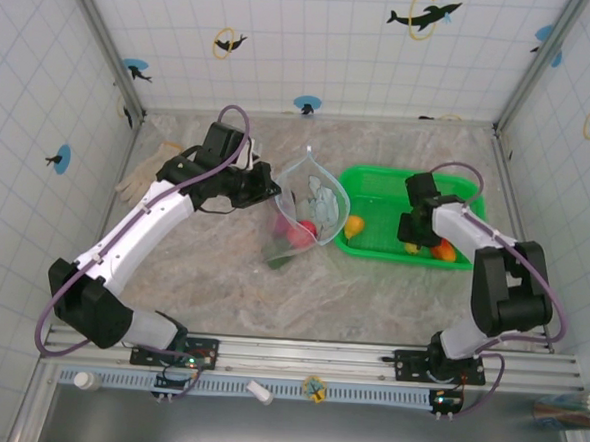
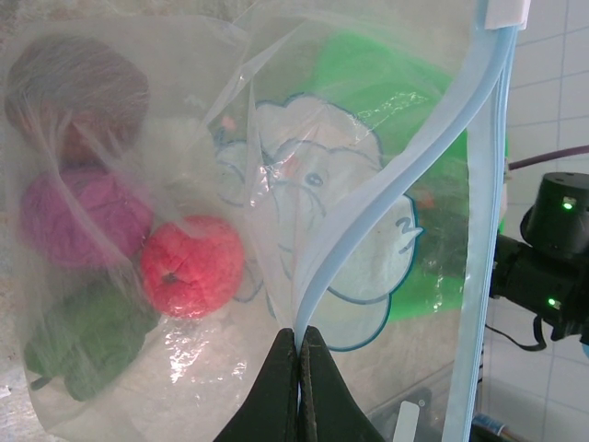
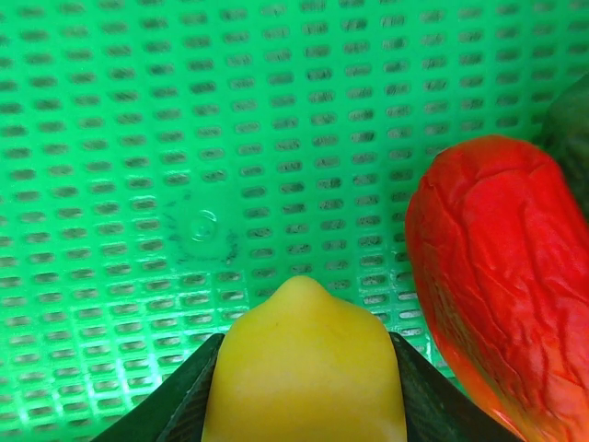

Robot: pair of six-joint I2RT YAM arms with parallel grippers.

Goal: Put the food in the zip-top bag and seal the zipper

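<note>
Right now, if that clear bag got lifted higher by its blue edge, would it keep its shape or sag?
Probably sag: the zip-top bag looks thin and creased, and its zipper curves where the left gripper pinches it. The food inside would likely slump into the lowest corner and tug the film. Its glossy plastic may also be slippery.

Nothing here spells out a word for you. On the zip-top bag (image 2: 368, 184) you've got a blue-outlined cartoon cloud print (image 2: 313, 166), and on its right side a curl (image 2: 406, 226) that could pass for a "2", though you can't be sure. At the bag's top corner a white tab (image 2: 507, 11) carries no lettering you can make out. On the wall, a dolphin sticker (image 1: 424, 16), dark silhouette through a yellow ring. On the green basket (image 3: 110, 138) floor, a round moulded stamp (image 3: 204, 226), too faint to read.
</note>
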